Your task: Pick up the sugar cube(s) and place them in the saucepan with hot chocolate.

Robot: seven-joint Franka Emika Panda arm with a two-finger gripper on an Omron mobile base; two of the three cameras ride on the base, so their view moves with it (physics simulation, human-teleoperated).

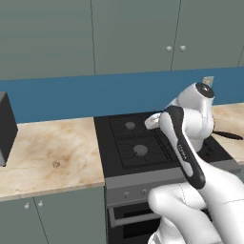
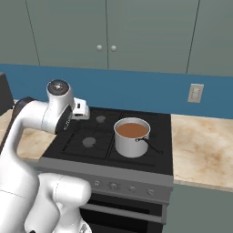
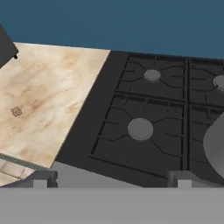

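Observation:
One tiny speckled tan sugar cube lies alone on the marbled counter left of the stove; the hand view shows the same sugar cube at far left. The silver saucepan with hot chocolate stands on the stove's front right burner, its black handle pointing right, and its rim edges into the hand view. My gripper hovers over the stove's left side, well right of the cube and left of the saucepan. It is open, the fingertips wide apart with nothing between them. In the left base view the gripper is largely hidden by the arm.
The black gas stove has raised grates. A dark appliance stands at the counter's far left. More counter lies right of the stove, under a wall outlet. Upper cabinets hang above.

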